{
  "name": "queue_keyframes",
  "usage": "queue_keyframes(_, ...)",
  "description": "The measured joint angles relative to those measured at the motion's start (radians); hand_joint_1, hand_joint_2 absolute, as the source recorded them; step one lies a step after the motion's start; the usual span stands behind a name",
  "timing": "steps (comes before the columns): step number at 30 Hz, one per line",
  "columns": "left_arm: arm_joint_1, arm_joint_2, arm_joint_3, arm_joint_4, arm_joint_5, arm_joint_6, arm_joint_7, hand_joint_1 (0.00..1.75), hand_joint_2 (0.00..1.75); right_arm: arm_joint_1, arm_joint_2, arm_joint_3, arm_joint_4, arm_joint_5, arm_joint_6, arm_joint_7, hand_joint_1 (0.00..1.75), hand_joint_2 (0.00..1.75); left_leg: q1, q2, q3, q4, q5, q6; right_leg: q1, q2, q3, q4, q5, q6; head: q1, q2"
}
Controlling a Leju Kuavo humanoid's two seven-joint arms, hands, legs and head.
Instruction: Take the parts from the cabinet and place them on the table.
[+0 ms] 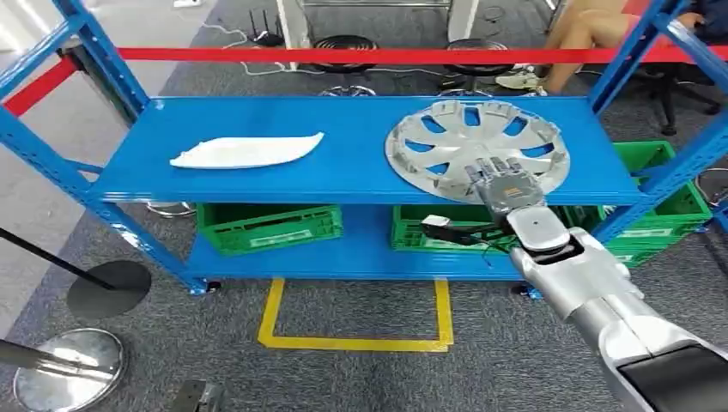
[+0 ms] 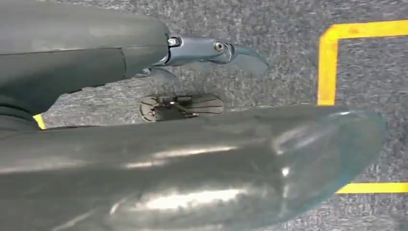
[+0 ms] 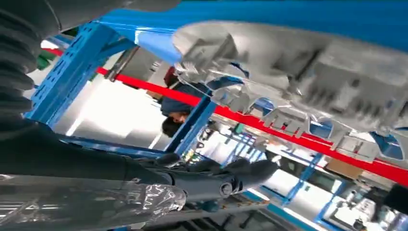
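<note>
A silver hubcap (image 1: 476, 142) lies on the right part of the blue cabinet's top shelf (image 1: 343, 176). A long white curved part (image 1: 245, 152) lies on the same shelf to the left. My right hand (image 1: 506, 184) reaches in at the hubcap's near rim, its fingers laid over that edge. In the right wrist view the hubcap (image 3: 298, 72) looms close beyond the right hand's (image 3: 211, 178) stretched dark fingers, and nothing sits between them and the thumb. My left hand (image 2: 192, 159) hangs above the grey carpet, fingers apart and holding nothing.
Green crates (image 1: 270, 227) (image 1: 670, 193) stand on the lower shelf. A red barrier tape (image 1: 343, 54) runs behind the cabinet, with stools and a seated person (image 1: 592, 34) beyond. A yellow floor square (image 1: 356, 343) lies in front; stanchion bases (image 1: 107, 287) (image 1: 64, 369) stand at the left.
</note>
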Motion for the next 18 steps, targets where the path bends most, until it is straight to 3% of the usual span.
queue_keyframes(2,0.000,0.000,0.000,0.000,0.000,0.001,0.000,0.00,0.00,-0.001,0.000,-0.024,0.000,-0.006,0.000,0.005,0.00,1.75,0.008,0.000,0.007,-0.008,0.001,0.014,-0.002,-0.002,-0.003,-0.001,-0.010,0.013,0.001,0.000)
queue_keyframes(3,-0.001,0.002,0.000,0.000,0.000,0.003,0.000,0.00,0.00,-0.004,0.000,-0.035,0.000,-0.009,0.001,0.008,0.00,1.75,0.007,0.000,0.010,-0.008,-0.002,0.020,-0.002,-0.004,-0.012,0.025,-0.025,0.016,0.006,0.000)
queue_keyframes(4,-0.002,0.003,0.001,0.000,0.000,0.003,0.000,0.00,0.00,-0.009,0.000,-0.046,0.001,-0.011,0.003,0.013,0.00,1.75,0.007,0.000,0.012,-0.007,-0.004,0.024,-0.002,-0.005,-0.044,0.091,-0.057,0.020,0.011,0.000)
queue_keyframes(6,-0.004,0.002,0.001,0.000,0.000,0.003,0.000,0.00,0.00,-0.009,0.000,-0.067,0.002,-0.011,0.011,0.015,0.00,1.75,0.006,0.000,0.013,-0.007,-0.007,0.028,-0.003,-0.006,-0.138,0.268,-0.124,0.025,0.011,0.000)
queue_keyframes(7,-0.003,0.002,0.000,0.000,0.000,0.003,0.000,0.00,0.00,-0.005,0.000,-0.077,0.004,-0.009,0.013,0.016,0.00,1.75,0.006,-0.001,0.014,-0.006,-0.009,0.030,-0.003,-0.006,-0.170,0.319,-0.132,0.025,0.012,0.000)
queue_keyframes(8,-0.002,0.002,0.000,0.000,0.000,0.003,0.000,0.00,0.00,-0.002,0.000,-0.085,0.006,-0.008,0.013,0.017,0.00,1.75,0.006,-0.002,0.018,-0.006,-0.011,0.030,-0.003,-0.006,-0.181,0.321,-0.113,0.025,0.013,0.000)
queue_keyframes(9,-0.001,0.002,0.000,0.000,0.000,0.003,0.000,0.00,0.00,-0.001,0.000,-0.090,0.006,-0.007,0.013,0.017,0.00,1.75,0.006,-0.003,0.023,-0.006,-0.015,0.029,-0.003,-0.006,-0.166,0.273,-0.071,0.024,0.012,0.000)
queue_keyframes(11,-0.003,0.002,0.000,0.000,0.000,0.003,0.000,0.00,0.00,-0.005,0.000,-0.105,0.006,-0.007,0.013,0.016,0.00,1.75,0.007,-0.004,0.035,-0.004,-0.024,0.022,-0.005,-0.006,-0.088,0.093,0.033,0.022,0.013,0.000)
queue_keyframes(12,-0.004,0.002,0.000,0.000,0.000,0.003,0.000,0.00,0.00,-0.006,0.000,-0.110,0.006,-0.007,0.013,0.016,0.00,1.75,0.005,-0.004,0.039,-0.003,-0.029,0.015,-0.007,-0.008,-0.058,0.025,0.049,0.023,0.012,0.000)
queue_keyframes(13,-0.006,0.002,0.001,0.000,0.000,0.000,0.000,0.00,0.00,-0.010,0.000,-0.113,0.008,-0.006,0.015,0.014,0.00,1.75,-0.001,-0.006,0.035,0.004,-0.032,0.010,-0.004,-0.004,-0.035,0.003,0.036,0.020,0.013,0.000)
queue_keyframes(16,-0.005,0.003,0.001,0.000,0.000,-0.003,-0.002,0.00,0.00,-0.008,0.000,-0.119,0.015,0.000,0.047,0.000,0.00,1.75,0.001,-0.006,0.035,-0.004,-0.027,0.001,0.000,-0.002,-0.044,0.013,0.034,0.001,0.010,0.000)
queue_keyframes(18,-0.006,0.004,0.002,0.000,0.000,-0.001,-0.003,0.00,0.00,-0.013,-0.001,-0.125,0.028,0.005,0.074,-0.018,0.00,1.75,0.000,-0.002,0.029,0.015,-0.047,-0.012,-0.008,-0.002,-0.038,0.007,0.037,-0.011,0.008,0.000)
